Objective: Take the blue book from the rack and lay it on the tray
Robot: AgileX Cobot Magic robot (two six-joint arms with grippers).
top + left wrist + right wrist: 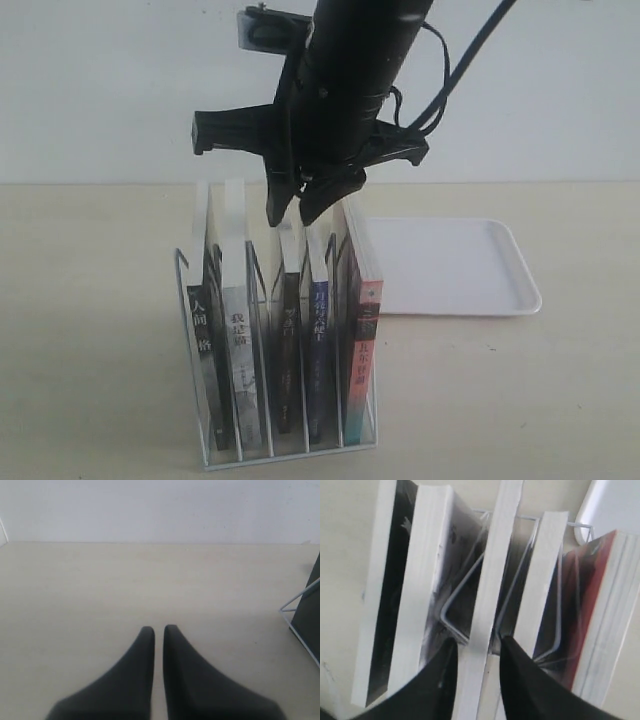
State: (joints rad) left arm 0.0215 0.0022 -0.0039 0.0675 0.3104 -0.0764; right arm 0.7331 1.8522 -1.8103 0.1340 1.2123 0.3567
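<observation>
The white wire rack [183, 300] holds several upright books. The blue book [318, 330] stands fourth from the left, between a dark brown-spined book [287, 340] and a pink-and-teal-spined book [366, 340]. My right gripper [292, 218] hangs only slightly open over the book tops. In the right wrist view, the gripper [478, 640] has its fingers on either side of the brown-spined book's page edge [490, 580], one slot from the blue book [542, 580]. The white tray [450, 265] lies bare to the right of the rack. My left gripper [159, 628] is shut with nothing in it, over bare table.
A black-spined book [205, 340] and a grey-white one [240, 350] fill the rack's left slots. A rack corner with a dark book [306, 605] shows at the edge of the left wrist view. A white wall stands behind the table.
</observation>
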